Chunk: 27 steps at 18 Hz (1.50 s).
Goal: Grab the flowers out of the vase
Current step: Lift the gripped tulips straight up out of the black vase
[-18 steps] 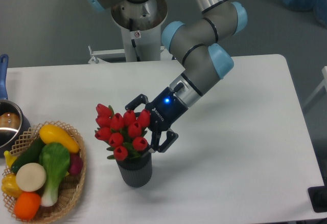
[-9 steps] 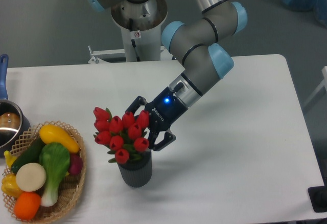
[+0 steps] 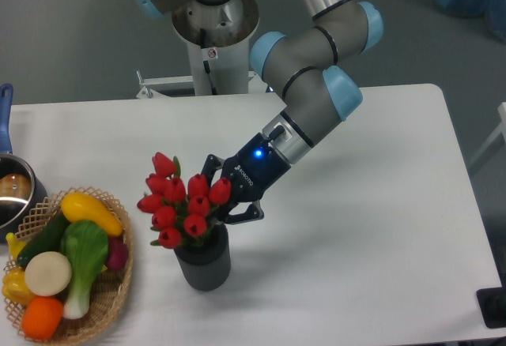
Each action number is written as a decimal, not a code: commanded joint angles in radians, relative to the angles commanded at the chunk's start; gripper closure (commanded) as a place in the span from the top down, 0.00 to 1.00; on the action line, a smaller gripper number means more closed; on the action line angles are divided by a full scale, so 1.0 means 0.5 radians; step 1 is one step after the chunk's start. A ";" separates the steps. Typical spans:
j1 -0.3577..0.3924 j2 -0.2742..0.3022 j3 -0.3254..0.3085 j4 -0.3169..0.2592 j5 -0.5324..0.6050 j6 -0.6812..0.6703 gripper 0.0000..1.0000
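Flowers (image 3: pixel 180 205) sit stems-down in your vase (image 3: pixel 203 263), long axis leaning up-left; gripper (image 3: pixel 225 200) clamps narrow on the bunch's right side.

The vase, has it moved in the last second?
Yes. The vase has slid slightly left, toward the wicker basket, with the flowers.
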<state>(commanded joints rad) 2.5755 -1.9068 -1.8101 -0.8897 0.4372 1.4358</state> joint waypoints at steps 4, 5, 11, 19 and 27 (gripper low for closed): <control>0.009 0.003 0.000 0.000 -0.095 -0.003 0.28; 0.012 0.006 -0.003 0.000 -0.119 -0.006 0.28; 0.025 0.009 -0.012 0.000 -0.291 -0.006 0.28; 0.043 0.052 0.095 0.000 -0.310 -0.236 0.28; 0.068 0.107 0.193 0.000 -0.298 -0.530 0.28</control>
<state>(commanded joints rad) 2.6093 -1.8531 -1.7136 -0.8897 0.2884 1.1706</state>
